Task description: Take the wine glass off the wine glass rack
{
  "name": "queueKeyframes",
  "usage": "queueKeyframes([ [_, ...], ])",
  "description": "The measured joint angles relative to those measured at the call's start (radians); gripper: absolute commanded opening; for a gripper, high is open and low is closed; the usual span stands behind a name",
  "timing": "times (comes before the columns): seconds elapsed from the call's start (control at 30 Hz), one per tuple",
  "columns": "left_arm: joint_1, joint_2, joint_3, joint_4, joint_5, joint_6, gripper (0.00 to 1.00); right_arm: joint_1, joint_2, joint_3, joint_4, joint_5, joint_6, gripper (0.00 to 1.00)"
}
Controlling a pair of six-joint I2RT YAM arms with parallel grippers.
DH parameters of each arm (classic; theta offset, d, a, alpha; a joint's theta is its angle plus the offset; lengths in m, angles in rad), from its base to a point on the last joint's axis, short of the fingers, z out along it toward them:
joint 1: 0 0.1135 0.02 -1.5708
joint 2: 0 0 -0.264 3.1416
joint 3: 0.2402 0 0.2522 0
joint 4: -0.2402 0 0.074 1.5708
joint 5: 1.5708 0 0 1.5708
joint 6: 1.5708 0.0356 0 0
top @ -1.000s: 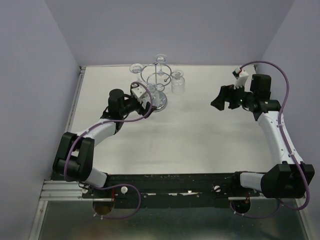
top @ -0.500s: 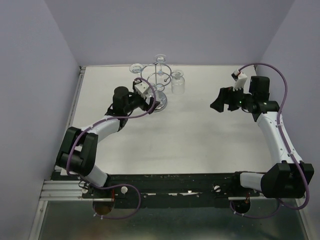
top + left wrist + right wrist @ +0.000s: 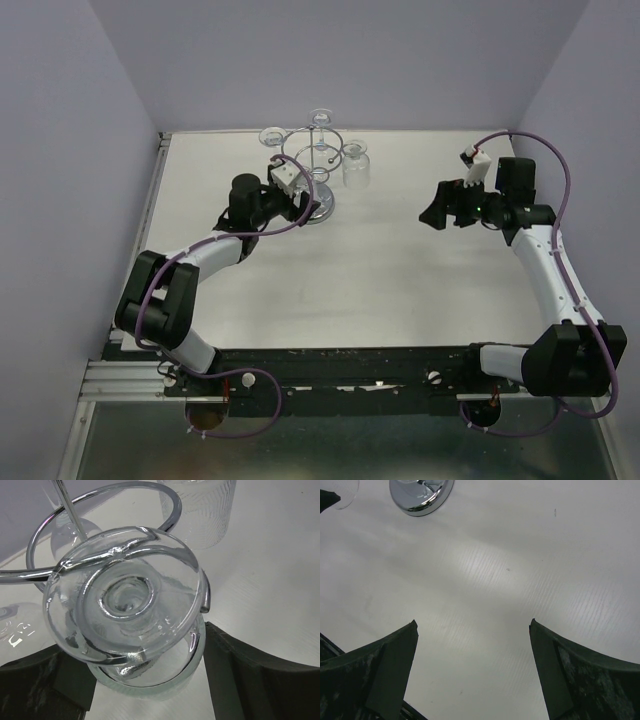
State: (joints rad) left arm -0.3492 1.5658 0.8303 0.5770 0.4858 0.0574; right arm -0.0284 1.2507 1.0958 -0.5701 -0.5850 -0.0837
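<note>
The chrome wine glass rack [image 3: 318, 160] stands at the back of the table, with its hoop [image 3: 105, 492] and post [image 3: 65, 500] close in the left wrist view. A clear wine glass [image 3: 127, 595] hangs upside down from a loop on the near left side, foot up and bowl rim [image 3: 150, 680] below. My left gripper [image 3: 297, 195] is open, with a finger [image 3: 260, 675] on each side of the bowl, very close to it. My right gripper [image 3: 436, 208] is open and empty over bare table [image 3: 472, 645], well right of the rack.
Three more glasses hang on the rack: back left [image 3: 272, 137], back [image 3: 320, 117] and right [image 3: 356, 165]. The rack's mirrored disc base [image 3: 422, 495] shows at the top of the right wrist view. Lilac walls close in the back and sides.
My left arm has pushed forward toward the rack, bringing its open fingers around the near hanging glass. My right gripper has lowered slightly.
</note>
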Motion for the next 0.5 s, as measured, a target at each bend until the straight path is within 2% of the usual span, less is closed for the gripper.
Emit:
queueKeyframes([
  [0.17, 0.0, 0.0, 0.0, 0.001, -0.009, -0.025, 0.73, 0.0, 0.0, -0.004, 0.0, 0.0, 0.0, 1.0],
  [0.33, -0.006, -0.01, 0.0, -0.003, -0.043, -0.041, 0.6, 0.0, 0.0, -0.004, 0.0, 0.0, -0.003, 1.0],
  [0.43, -0.006, -0.016, 0.0, -0.007, -0.05, -0.055, 0.36, 0.0, 0.0, -0.004, 0.0, 0.0, -0.004, 1.0],
  [0.5, -0.006, -0.025, 0.0, -0.015, -0.053, -0.065, 0.24, 0.0, 0.001, -0.004, 0.0, 0.0, -0.005, 1.0],
])
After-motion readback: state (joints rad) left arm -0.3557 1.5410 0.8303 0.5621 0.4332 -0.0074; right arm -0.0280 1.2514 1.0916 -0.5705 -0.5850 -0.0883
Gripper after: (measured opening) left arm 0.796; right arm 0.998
